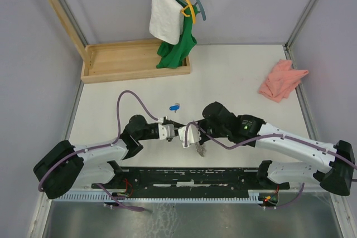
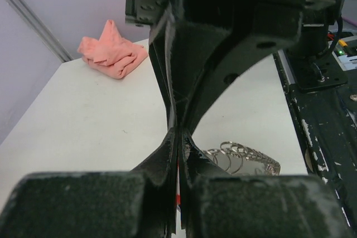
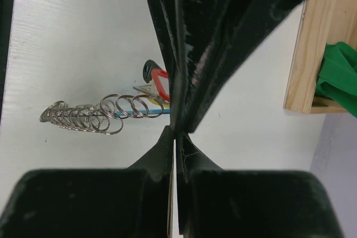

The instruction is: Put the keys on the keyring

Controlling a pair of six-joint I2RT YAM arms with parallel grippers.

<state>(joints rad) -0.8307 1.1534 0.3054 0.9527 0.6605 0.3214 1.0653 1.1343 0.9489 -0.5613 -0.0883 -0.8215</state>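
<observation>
The left hand (image 2: 179, 136) and right hand (image 3: 174, 139) meet tip to tip over the surface (image 1: 234, 76), each pressed together. A chain of keyrings (image 3: 95, 116) runs from their tips; which hand pinches it is unclear. The red key (image 3: 159, 82) sits at the chain's end. The blue key (image 1: 175, 106) lies on the surface just beyond.

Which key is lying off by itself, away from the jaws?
The blue key: it lies alone on the table, touching nothing. The red key is right at the jaws, beside the rings.
</observation>
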